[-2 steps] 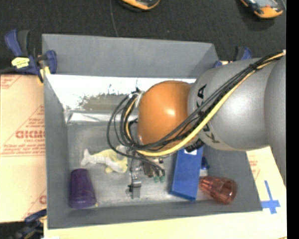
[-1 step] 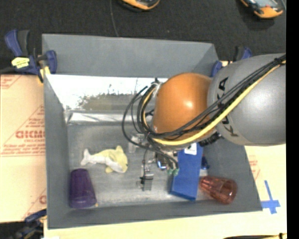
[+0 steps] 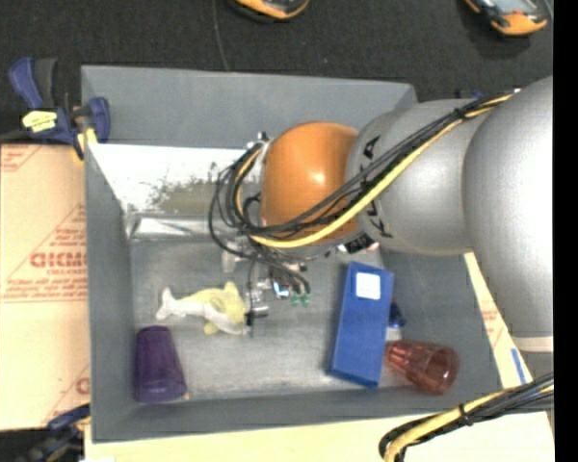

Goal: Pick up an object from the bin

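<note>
My gripper (image 3: 251, 308) hangs below the orange wrist cover in the middle of the bin, its tip down at the right end of a pale yellow and white soft toy (image 3: 204, 307). The toy lies flat on the bin floor, stretching to the left of the gripper. A small green and white thing (image 3: 297, 296) lies just right of the gripper. Further right lies a blue rectangular box (image 3: 359, 327) with a white label.
A purple cup (image 3: 157, 365) lies at the bin's front left corner. A red translucent cup (image 3: 423, 366) lies on its side at the front right, beside the blue box. The arm and its cables cover the bin's back right.
</note>
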You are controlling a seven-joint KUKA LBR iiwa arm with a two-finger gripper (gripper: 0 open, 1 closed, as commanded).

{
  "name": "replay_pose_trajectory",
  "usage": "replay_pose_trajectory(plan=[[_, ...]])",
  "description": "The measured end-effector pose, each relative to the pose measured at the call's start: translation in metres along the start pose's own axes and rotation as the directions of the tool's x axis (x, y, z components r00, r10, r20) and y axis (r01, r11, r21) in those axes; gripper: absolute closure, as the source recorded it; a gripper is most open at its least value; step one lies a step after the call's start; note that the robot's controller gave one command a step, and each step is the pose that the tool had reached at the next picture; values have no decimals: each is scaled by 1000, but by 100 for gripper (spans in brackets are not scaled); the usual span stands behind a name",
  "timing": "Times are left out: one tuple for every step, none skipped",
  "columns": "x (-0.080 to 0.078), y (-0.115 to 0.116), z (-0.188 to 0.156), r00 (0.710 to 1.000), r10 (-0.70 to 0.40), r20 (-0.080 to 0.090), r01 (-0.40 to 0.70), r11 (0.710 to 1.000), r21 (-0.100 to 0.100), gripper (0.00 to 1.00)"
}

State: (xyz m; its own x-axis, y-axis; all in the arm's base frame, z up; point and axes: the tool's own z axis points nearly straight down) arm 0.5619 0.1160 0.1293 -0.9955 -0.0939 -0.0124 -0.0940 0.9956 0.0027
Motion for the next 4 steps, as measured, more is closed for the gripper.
replay_pose_trajectory(plan=[[-9,27,24,989,147,2,-147,989,-1,0],[-5,16,48,996,85,1,-85,996,0,0],[1,6,59,991,136,6,-136,991,-6,100],[1,6,59,991,137,6,-137,991,-6,100]])
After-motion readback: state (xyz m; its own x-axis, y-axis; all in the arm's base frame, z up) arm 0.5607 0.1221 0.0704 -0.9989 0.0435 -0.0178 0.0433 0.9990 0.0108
